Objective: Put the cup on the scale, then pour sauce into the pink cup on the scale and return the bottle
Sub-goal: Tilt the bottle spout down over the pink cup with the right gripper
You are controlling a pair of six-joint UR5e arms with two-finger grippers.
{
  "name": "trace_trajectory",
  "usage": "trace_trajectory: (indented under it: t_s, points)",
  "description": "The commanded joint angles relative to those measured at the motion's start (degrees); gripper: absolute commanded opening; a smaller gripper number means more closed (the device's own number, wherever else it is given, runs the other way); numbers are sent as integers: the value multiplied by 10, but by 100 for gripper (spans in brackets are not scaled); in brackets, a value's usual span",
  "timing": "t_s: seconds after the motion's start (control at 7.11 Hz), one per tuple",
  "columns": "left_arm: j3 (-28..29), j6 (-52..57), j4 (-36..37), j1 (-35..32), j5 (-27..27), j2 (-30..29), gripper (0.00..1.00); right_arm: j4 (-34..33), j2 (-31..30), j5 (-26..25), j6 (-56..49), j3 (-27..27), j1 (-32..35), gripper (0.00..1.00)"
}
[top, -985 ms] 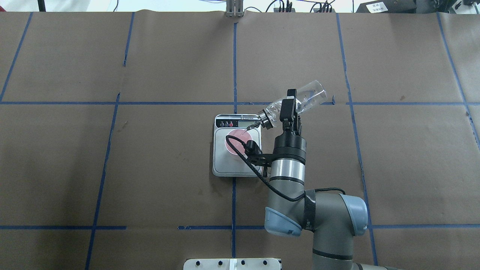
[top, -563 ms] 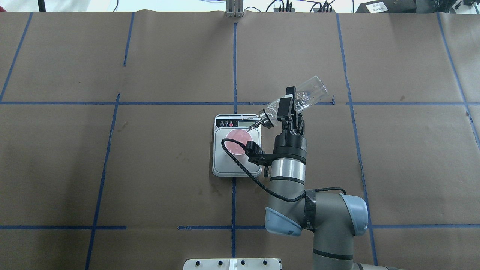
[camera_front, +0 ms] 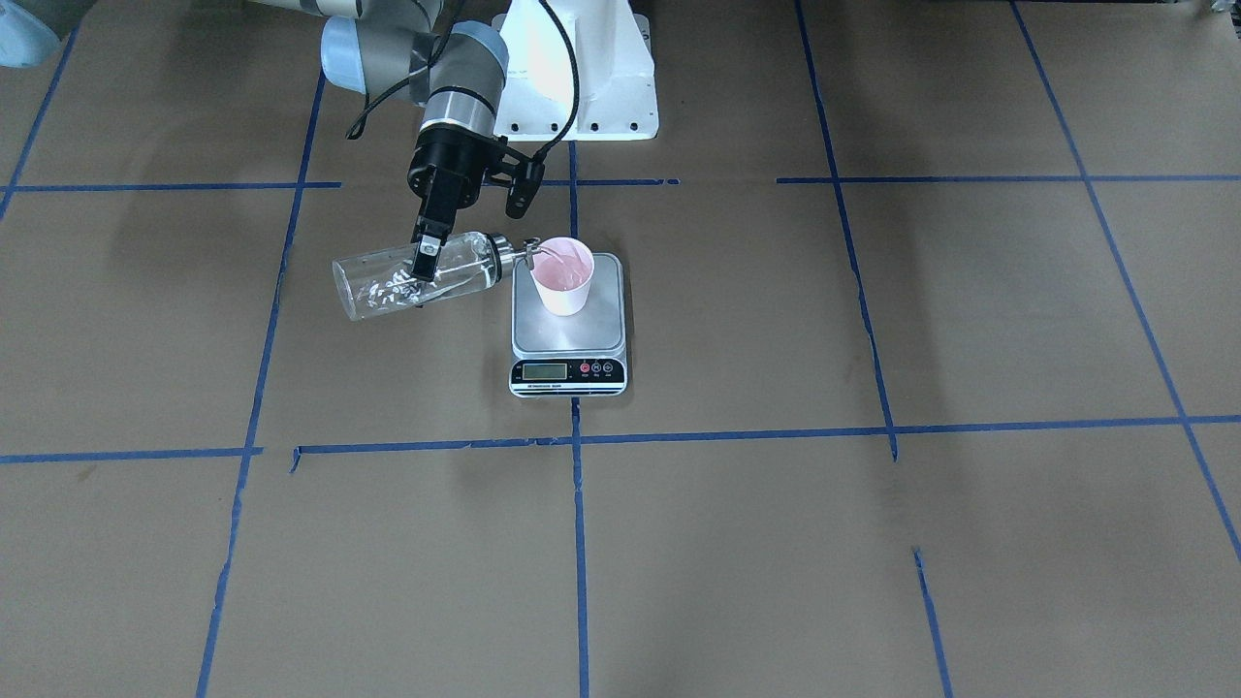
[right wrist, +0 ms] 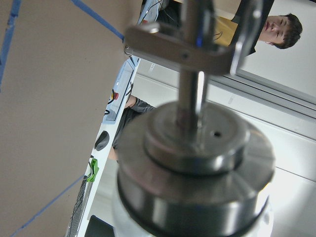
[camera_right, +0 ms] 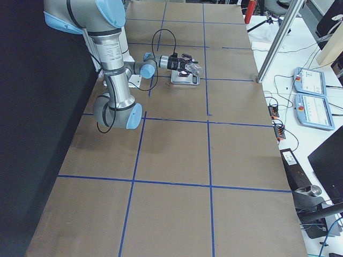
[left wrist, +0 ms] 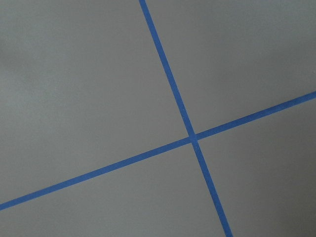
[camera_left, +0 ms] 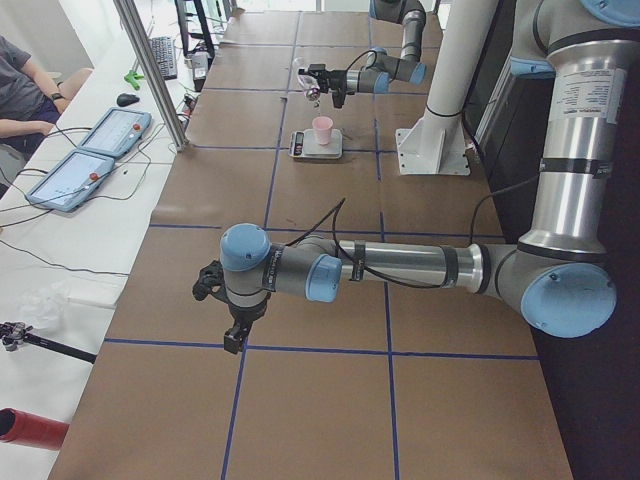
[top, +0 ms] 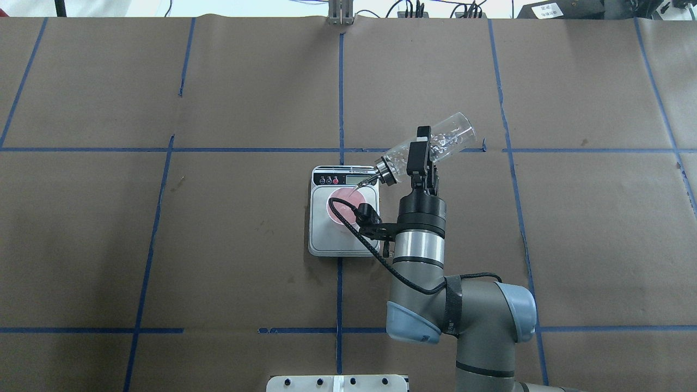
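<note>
I see the cup [camera_front: 564,281] on the scale [camera_front: 543,332], the tilted bottle [camera_front: 378,286] just beside it on the robot's right, its spout [camera_front: 531,251] above the cup.

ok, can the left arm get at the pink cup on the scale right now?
Probably yes. The cup stands open on the robot's left; the right gripper and its tilted bottle crowd only the other side, spout at the rim. The left gripper hangs far off, though.
</note>
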Motion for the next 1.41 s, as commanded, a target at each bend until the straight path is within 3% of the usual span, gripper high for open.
trace_trajectory:
  t_s: [0.0, 0.42, 0.99, 1.27]
  points:
    - [-6, 0, 0, 0, 0, 1, 100, 12, -10, 19, 73, -1, -1, 0]
    - [-10, 0, 0, 0, 0, 1, 100, 29, -10, 60, 194, 4, -3, 0]
    - [-10, -1, 1, 0, -3, 2, 100, 237, -18, 166, 319, 10, 2, 0]
    - [-12, -2, 1, 0, -2, -4, 100, 256, -31, 232, 365, 45, 34, 0]
